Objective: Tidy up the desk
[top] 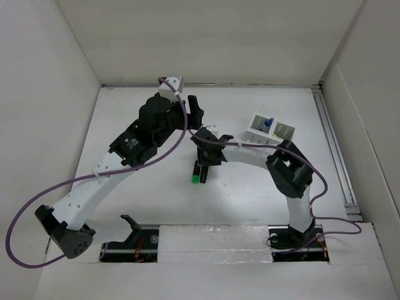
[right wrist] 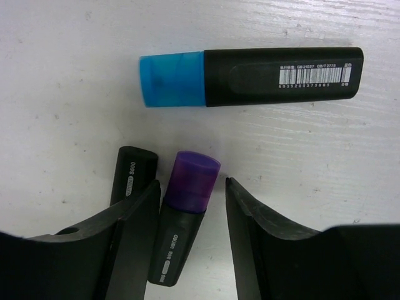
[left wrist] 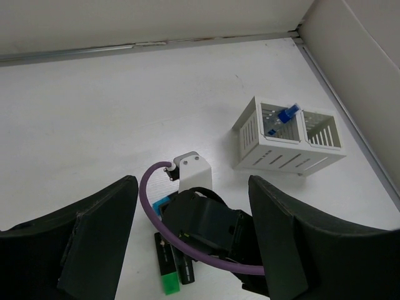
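On the white desk lie three black highlighters. The purple-capped one sits between the fingers of my right gripper, which stands open. Its left finger rests against the pen's barrel and the right finger is a little apart from it. The blue-capped highlighter lies crosswise just beyond. The green-capped one lies beside, its rear end showing left of my fingers. My left gripper hovers open and empty above the right wrist.
A white slotted pen holder stands to the right, with a blue-capped item in its left compartment. White walls enclose the desk on the left, back and right. A purple cable loops off the left arm.
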{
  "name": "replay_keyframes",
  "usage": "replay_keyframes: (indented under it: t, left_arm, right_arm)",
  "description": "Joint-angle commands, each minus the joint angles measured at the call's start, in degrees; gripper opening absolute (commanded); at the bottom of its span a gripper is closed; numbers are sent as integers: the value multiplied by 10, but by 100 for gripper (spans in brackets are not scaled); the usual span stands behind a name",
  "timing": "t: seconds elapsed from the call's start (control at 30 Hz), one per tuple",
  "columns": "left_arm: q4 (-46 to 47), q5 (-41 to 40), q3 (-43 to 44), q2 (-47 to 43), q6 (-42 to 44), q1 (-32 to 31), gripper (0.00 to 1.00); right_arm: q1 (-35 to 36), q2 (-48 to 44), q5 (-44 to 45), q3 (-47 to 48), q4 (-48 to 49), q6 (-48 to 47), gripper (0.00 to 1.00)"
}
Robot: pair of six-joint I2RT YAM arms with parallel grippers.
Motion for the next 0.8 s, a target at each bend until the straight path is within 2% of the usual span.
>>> replay_keyframes:
  t: [0.0,0.13,0.2,0.37,0.4,0.43,0.47,0.57,0.77]
  left_arm:
    - [23,-4,19,-17,6,-1,68]
    - [14,-6,14,-24,0,-1,68]
    - [12,-7,7,-31,-5,-1,68]
    - [4,-14,-3,-43,-12,-1,69]
    - [4,-15,-6,-46,-13,-1,69]
    - [3,-15,-6,-46,-13,-1,69]
    - [3,-12,-6,-45,-15,-1,69]
    - [3,-10,-3,-40,-18,-1,69]
    - [7,4,15,-17,-24,-1,69]
  right_arm:
    - [3,12,24,25,-13,6,53]
    - [3,28,29,30,-11,8,54]
    - [3,36,24,38,-19,12,49]
    - [8,28,19,22,-14,33,25]
    - [8,12,14,11,-10,36,18]
    - [8,1,12,5,-8,37,16]
    - [8,-46,8,-6,1,37,9]
    - [8,-84,-7,-10,12,29,7]
    - [-32,-261,-72,-25,74,13,6]
